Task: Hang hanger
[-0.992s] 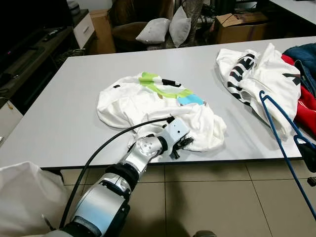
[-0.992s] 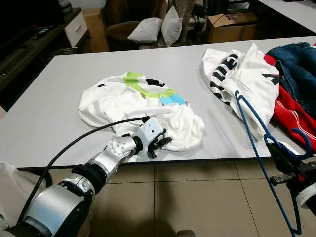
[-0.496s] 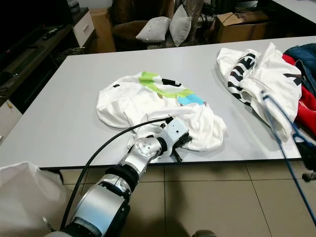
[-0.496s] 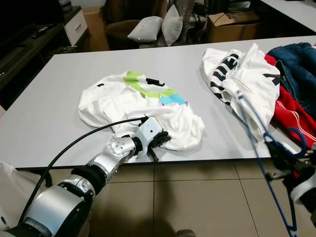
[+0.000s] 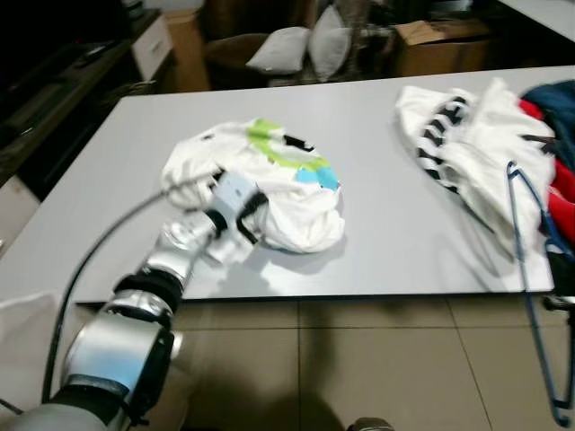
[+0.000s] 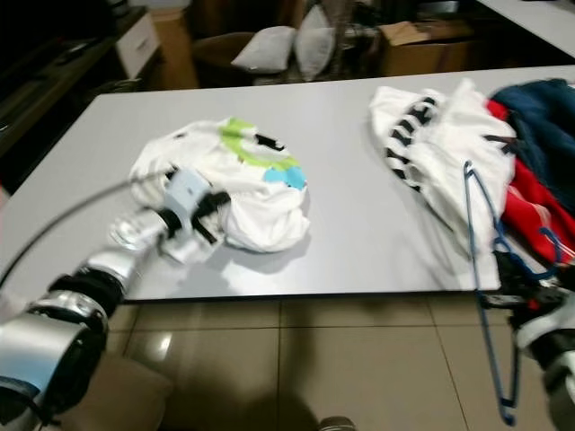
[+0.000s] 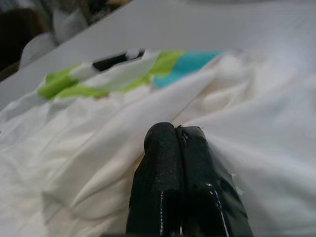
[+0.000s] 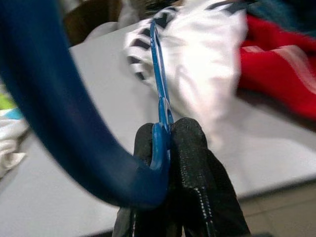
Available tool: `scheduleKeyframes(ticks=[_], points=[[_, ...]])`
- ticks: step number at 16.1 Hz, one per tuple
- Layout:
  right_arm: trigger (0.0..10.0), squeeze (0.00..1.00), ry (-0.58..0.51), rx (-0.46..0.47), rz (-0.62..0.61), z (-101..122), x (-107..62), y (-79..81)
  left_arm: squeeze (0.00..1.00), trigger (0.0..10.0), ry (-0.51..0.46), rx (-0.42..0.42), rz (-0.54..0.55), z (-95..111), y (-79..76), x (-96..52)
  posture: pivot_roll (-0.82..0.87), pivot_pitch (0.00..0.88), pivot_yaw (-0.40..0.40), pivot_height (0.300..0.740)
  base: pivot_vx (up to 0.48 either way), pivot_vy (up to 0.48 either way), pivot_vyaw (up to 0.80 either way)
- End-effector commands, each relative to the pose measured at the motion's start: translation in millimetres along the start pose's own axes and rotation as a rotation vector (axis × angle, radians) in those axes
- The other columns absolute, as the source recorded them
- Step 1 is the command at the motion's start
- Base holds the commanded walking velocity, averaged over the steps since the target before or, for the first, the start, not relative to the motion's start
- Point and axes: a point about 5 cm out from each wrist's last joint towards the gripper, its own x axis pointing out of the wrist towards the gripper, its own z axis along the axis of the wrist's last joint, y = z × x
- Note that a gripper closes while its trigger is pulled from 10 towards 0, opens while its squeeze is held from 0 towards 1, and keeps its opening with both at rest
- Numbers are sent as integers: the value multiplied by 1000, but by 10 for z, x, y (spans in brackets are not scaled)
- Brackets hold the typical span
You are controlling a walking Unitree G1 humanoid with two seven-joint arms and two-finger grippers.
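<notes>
A white T-shirt [image 5: 286,193] with a green and blue print lies bunched on the grey table [image 5: 377,108]. My left gripper [image 5: 246,218] is at the shirt's near left edge, and its fingers [image 7: 168,148] are shut on a fold of the white cloth. A blue wire hanger [image 6: 477,235] hangs over the table's near right edge, its frame reaching down toward the floor. My right gripper [image 6: 519,293] is shut on the hanger [image 8: 159,101] near its hook.
A white shirt with black stripes [image 5: 467,135] lies at the table's right, beside red and blue clothes [image 6: 537,171]. Cushions [image 5: 278,49] and a cardboard box [image 5: 431,40] stand behind the table. Tiled floor [image 5: 377,359] lies below the near edge.
My left gripper has pulled the white T-shirt to the left across the table, and the shirt is now more bunched. The hanger has swung nearer to upright. The picture is blurred.
</notes>
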Motion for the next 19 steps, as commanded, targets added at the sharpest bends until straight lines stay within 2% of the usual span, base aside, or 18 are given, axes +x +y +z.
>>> scheduleKeyframes(ticks=[1, 2, 4, 6, 7, 9, 10, 11, 13, 15, 16, 18, 19], points=[[10000, 0, -17, 4, 17, 10, 49, 85, 0, 0, -69, -11, -41, 105, 59, -27, -267, 0, 97, 740, 0, 0, 0], [10000, 0, -21, 9, 25, 9, 66, 120, 0, 0, -95, -26, -54, 133, 81, -43, -261, 0, 97, 740, 0, 0, 0], [10000, 0, -42, 41, 96, -8, 190, 364, 0, 0, -268, -101, -85, 391, 194, -87, -229, 0, 98, 740, 0, 0, 0], [10000, 0, -43, 44, 119, -23, 251, 452, 0, 0, -333, -122, -74, 533, 241, -80, -208, 0, 93, 740, 0, 0, 0], [10000, 0, -48, 40, 158, -34, 321, 576, 0, 0, -428, -160, -66, 779, 296, -48, -184, 0, 87, 740, 0, 0, 0], [10000, 0, -56, 44, 182, -28, 364, 626, 0, 0, -488, -159, -72, 1005, 312, -2, -168, 0, 85, 740, 0, 0, 0], [10000, 0, -79, 33, 234, 8, 390, 673, 0, 0, -575, -139, -28, 1347, 357, 48, -159, 0, 85, 740, 0, 0, 0], [10000, 0, -86, 29, 239, 22, 400, 669, 0, 0, -631, -149, 8, 1550, 401, 55, -155, 0, 85, 740, 0, 0, 0], [10000, 0, -88, 22, 216, 3, 433, 635, 0, 0, -694, -99, 49, 1874, 492, 23, -158, 0, 96, 740, 0, 0, 0], [10000, 0, -98, 20, 197, -10, 459, 631, 0, 0, -693, -20, 63, 2105, 582, -20, -168, 0, 117, 740, 0, 0, 0], [10000, 0, -109, 28, 198, -4, 454, 655, 0, 0, -677, 39, 47, 2185, 575, -18, -175, 0, 122, 740, 0, 0, 0], [10000, 0, -110, 31, 191, -19, 453, 669, 0, 0, -667, 83, -33, 2198, 453, 41, -182, 0, 125, 740, 0, 0, 0], [10000, 0, -107, 31, 183, -30, 455, 671, 0, 0, -630, 118, -124, 2108, 299, 124, -184, 0, 126, 740, 0, 0, 0]])
